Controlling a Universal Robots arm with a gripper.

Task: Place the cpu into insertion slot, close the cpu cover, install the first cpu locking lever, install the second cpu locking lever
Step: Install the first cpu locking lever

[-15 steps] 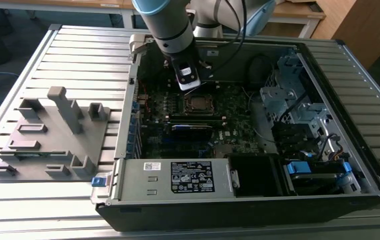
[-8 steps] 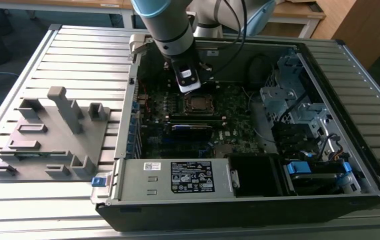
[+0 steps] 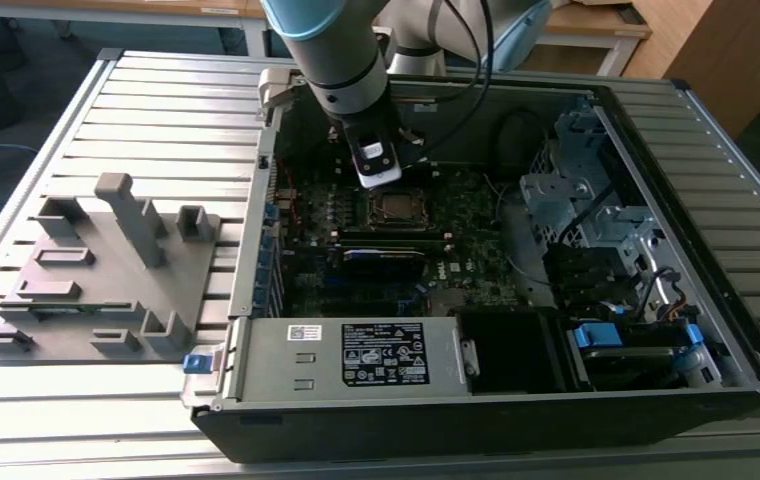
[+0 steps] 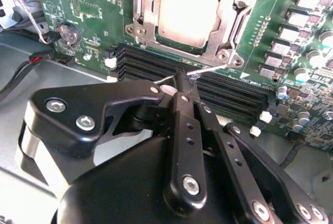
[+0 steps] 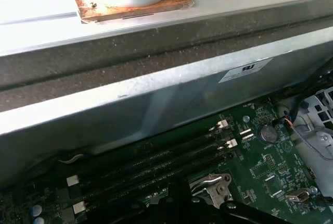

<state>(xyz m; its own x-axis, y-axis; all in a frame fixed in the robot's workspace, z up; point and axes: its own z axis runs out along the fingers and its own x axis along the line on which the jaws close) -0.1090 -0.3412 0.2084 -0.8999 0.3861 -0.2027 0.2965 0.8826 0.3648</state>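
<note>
- Ribbed grey metal worktop [image 3: 113, 110] carries an open computer case [image 3: 700, 300] lying on its side, with a grey plastic fixture block [image 3: 100, 270] beside it at the exterior view's left.
- Inside the case lies a dark green motherboard [image 3: 474, 270]; the robot arm [image 3: 333, 50] reaches down into it from above.
- Black end effector [image 4: 179, 86] hangs low over the board, with its fingers drawn together to a narrow tip.
- A thin silver wire locking lever [image 4: 208, 70] touches that tip; whether it is actually pinched there, I cannot tell.
- Just beyond the tip, across a bank of long black memory slots [image 4: 156, 67], sits the insertion slot [image 4: 229, 31].
- The cpu [image 4: 187, 10] already rests in that slot, its dull silver top showing through the window of the cpu cover [image 4: 151, 15], which looks folded down over it.
- The lever's long axis runs towards the socket's corner, at an angle to the memory slots.
- Capacitors and a round coin battery [image 4: 67, 34] stand nearby.
</note>
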